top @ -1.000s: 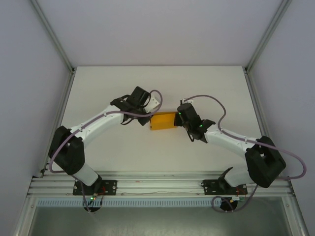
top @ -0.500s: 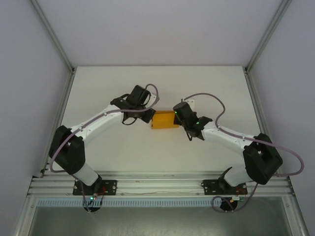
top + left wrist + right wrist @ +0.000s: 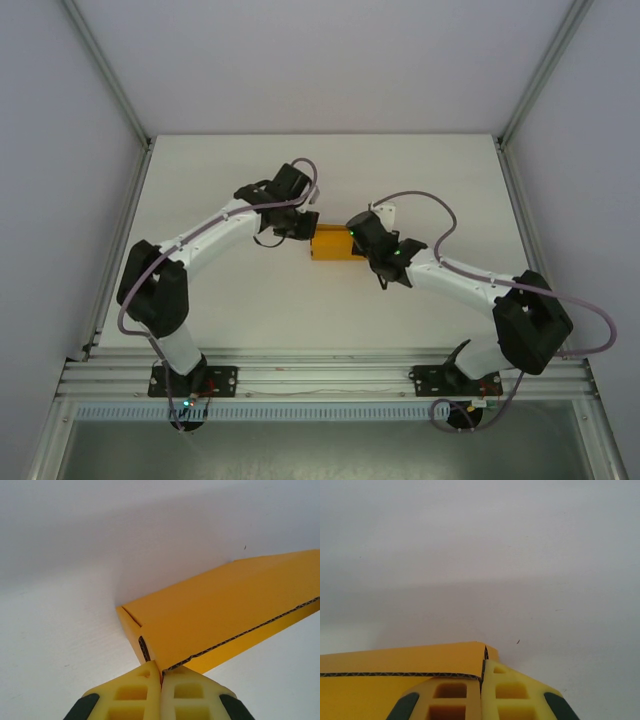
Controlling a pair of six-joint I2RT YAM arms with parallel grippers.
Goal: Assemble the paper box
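Observation:
The paper box is a low, bright orange card box lying on the white table between the two arms. My left gripper is at its left end. In the left wrist view this gripper is shut, with the box's corner running into the thin slit between the yellow fingertips. My right gripper is at the box's right end. In the right wrist view it is also shut, with the box's card edge caught between the fingertips and the lid lying over the left finger.
Grey enclosure walls with aluminium posts ring the table. An aluminium rail carrying both arm bases runs along the near edge. Purple cables loop over both arms.
The left gripper has closed a little further and moved slightly right, while the right has stayed shut at the box's end. The left arm's elbow has swung toward the table centre. The box has shifted slightly farther back.

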